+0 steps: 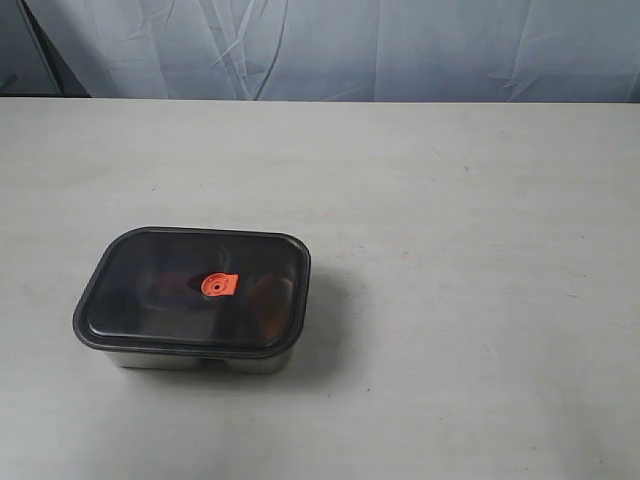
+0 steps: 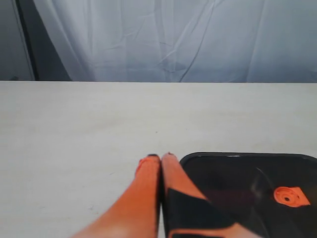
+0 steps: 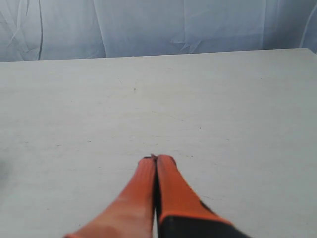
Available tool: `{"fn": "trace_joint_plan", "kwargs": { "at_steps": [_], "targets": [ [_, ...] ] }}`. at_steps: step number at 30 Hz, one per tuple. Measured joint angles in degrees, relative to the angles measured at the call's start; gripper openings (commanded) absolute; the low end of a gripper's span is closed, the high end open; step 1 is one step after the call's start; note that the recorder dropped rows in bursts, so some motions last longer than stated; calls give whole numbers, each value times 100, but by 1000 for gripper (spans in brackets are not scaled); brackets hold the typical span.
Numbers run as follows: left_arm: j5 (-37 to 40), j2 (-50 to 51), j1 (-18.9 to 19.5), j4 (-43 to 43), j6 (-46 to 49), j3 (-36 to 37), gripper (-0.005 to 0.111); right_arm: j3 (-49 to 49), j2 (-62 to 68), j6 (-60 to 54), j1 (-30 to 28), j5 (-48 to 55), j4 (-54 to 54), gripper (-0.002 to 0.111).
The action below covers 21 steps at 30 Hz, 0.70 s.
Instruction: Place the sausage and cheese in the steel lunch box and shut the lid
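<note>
The steel lunch box (image 1: pixel 190 358) stands on the table at the left, with the dark tinted lid (image 1: pixel 180 290) lying flat on top of it. An orange valve (image 1: pixel 218 286) sits at the lid's centre. Dim reddish shapes show through the tint, but I cannot make out the sausage or the cheese. In the left wrist view my left gripper (image 2: pixel 161 157) is shut and empty, its orange fingertips just beside the corner of the lid (image 2: pixel 237 183). My right gripper (image 3: pixel 157 158) is shut on nothing above bare table. Neither arm appears in the exterior view.
The white table (image 1: pixel 450 250) runs wide to the right of the box. A pale blue curtain (image 1: pixel 330 45) hangs behind the far edge, with a dark gap (image 2: pixel 25 39) at its left.
</note>
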Motion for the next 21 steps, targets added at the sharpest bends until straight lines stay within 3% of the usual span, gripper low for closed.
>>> {"fn": "trace_joint_plan", "kwargs": {
  "at_steps": [5, 21],
  "targets": [
    [214, -578, 359, -93, 0, 262, 0, 0, 0, 0, 0, 0, 0, -1],
    [414, -757, 399, -189, 104, 589, 0, 0, 0, 0, 0, 0, 0, -1]
  ]
}}
